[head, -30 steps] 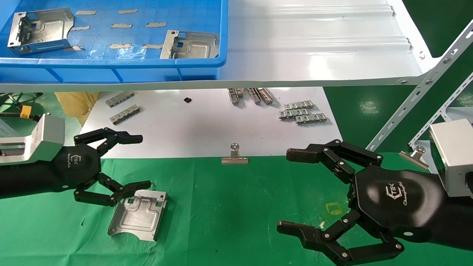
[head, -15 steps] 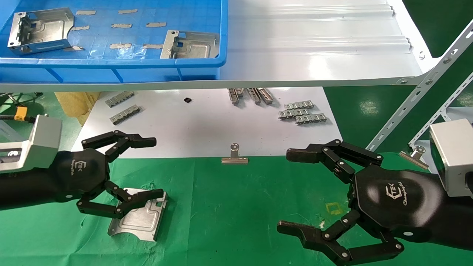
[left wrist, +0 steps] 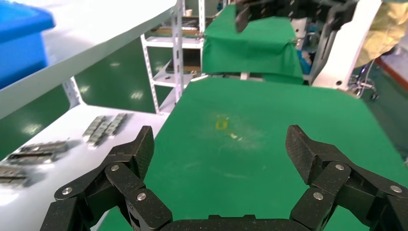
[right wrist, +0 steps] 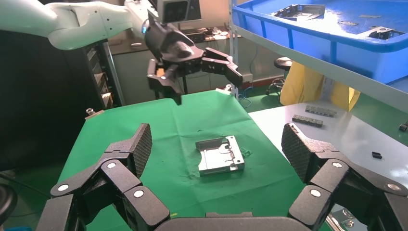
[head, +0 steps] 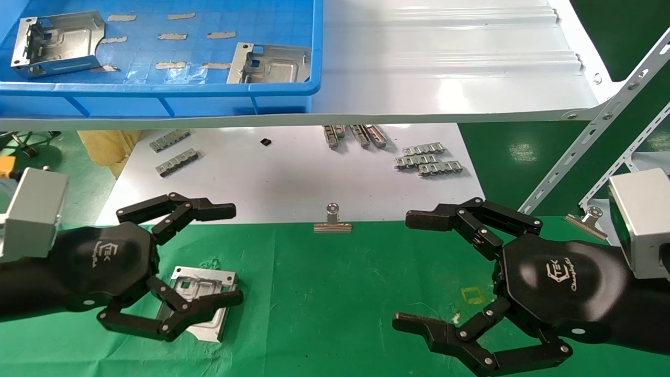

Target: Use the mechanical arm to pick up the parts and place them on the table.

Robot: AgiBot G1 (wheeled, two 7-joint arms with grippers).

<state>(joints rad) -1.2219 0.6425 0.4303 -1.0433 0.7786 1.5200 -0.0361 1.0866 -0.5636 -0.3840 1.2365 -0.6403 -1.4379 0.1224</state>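
Two grippers: left gripper point(head: 230, 255) raised above the near-left bracket point(head: 201, 302), fingers spread wide, holding nothing; right gripper point(head: 408, 272) spread wide, bare.
Bracket: flat on green table point(head: 335, 293).
Blue bin point(head: 157, 89): two brackets, far left shelf point(head: 445, 78).
Binder clip point(head: 332, 222): cloth's far edge.

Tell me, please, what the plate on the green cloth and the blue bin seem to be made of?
The part: likely stamped sheet metal, bare silver, given its sheen and embossed steps. The blue bin: probably moulded plastic, judging by its glossy uniform colour and ribbed rim.
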